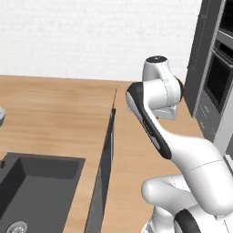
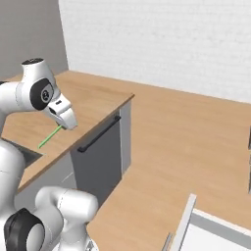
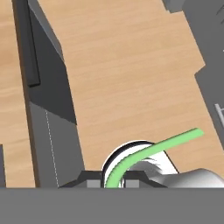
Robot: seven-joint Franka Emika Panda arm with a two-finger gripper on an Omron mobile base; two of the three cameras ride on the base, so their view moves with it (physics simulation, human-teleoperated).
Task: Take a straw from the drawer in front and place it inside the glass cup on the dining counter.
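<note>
My gripper (image 2: pixel 68 125) hangs over the floor beside the dining counter (image 2: pixel 95 98), shut on the light-green straw (image 2: pixel 49 138). In the right base view the straw slants down and to the left from the jaws, in front of the wood top. Seen from the hand, the straw (image 3: pixel 168 142) rises between the fingertips of the gripper (image 3: pixel 113 183) and bends off to the right over the floor. The drawer (image 2: pixel 185 219) stands pulled out at the lower right, white inside. The long wood dining counter (image 1: pixel 54 113) fills the left of the left base view. The glass cup is out of view.
A black sink (image 1: pixel 38 179) is sunk into the counter near me. A dark panel with a bar handle (image 2: pixel 98 135) faces the floor under the counter end. A tall grey oven stack (image 1: pixel 214 86) stands at the right. A small grey rim (image 1: pixel 1 113) is cut off at the left edge.
</note>
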